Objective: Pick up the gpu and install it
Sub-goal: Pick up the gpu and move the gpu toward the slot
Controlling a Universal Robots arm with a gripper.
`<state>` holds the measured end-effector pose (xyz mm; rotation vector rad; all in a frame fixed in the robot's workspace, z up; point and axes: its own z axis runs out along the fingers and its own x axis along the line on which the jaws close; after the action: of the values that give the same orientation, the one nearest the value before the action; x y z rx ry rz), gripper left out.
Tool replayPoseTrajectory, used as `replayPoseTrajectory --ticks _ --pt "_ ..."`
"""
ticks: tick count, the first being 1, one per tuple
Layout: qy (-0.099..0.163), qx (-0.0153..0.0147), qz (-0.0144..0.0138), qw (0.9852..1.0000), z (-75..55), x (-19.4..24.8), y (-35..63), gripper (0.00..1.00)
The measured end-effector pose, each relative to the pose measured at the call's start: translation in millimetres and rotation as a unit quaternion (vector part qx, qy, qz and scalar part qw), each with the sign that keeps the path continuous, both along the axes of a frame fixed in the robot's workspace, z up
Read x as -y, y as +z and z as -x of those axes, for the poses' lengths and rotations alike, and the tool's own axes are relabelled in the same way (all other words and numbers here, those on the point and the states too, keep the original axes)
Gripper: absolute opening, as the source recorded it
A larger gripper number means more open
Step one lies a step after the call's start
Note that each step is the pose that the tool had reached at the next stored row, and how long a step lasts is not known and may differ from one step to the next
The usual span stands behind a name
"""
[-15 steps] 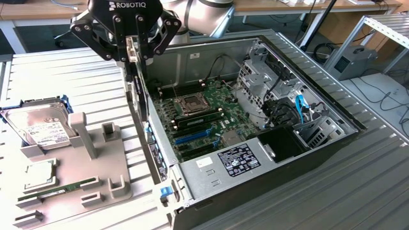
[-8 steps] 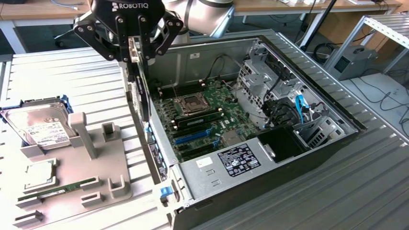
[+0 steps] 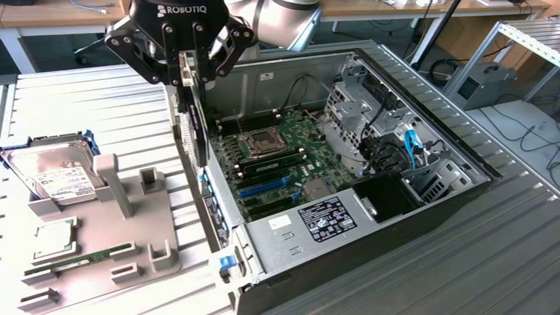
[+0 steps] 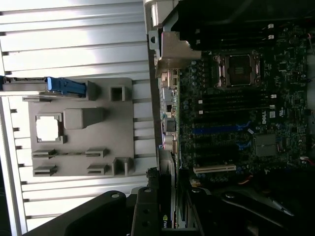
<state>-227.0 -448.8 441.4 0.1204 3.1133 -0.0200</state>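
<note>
The gpu (image 3: 196, 128) is a thin black card hanging edge-on and upright, and my gripper (image 3: 185, 73) is shut on its upper end. It hangs just above the near-left wall of the open computer case (image 3: 437, 197), beside the motherboard (image 3: 289, 154) and apart from it. A blue expansion slot (image 3: 262, 188) lies on the board below and to the exterior view's right of the card. In the wrist view the gpu (image 4: 166, 216) sits between my fingers (image 4: 145, 209), with the gripper (image 4: 170, 209) over the case edge and the blue slot (image 4: 219, 129) ahead.
A grey parts holder (image 3: 122, 216) stands at the exterior view's left, carrying a silver hard drive (image 3: 51, 176), a processor chip (image 3: 54, 239) and a green memory stick (image 3: 83, 257). Drive cages and cables (image 3: 385, 138) fill the case's right side. Ribbed metal table (image 3: 490, 262) surrounds everything.
</note>
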Motion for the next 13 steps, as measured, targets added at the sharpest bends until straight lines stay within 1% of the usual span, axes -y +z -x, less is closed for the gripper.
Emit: replayPoseTrajectory --ticks 13 --pt "0.000 0.0000 0.0001 1.0000 -11.5 0.0 -2.5 0.26"
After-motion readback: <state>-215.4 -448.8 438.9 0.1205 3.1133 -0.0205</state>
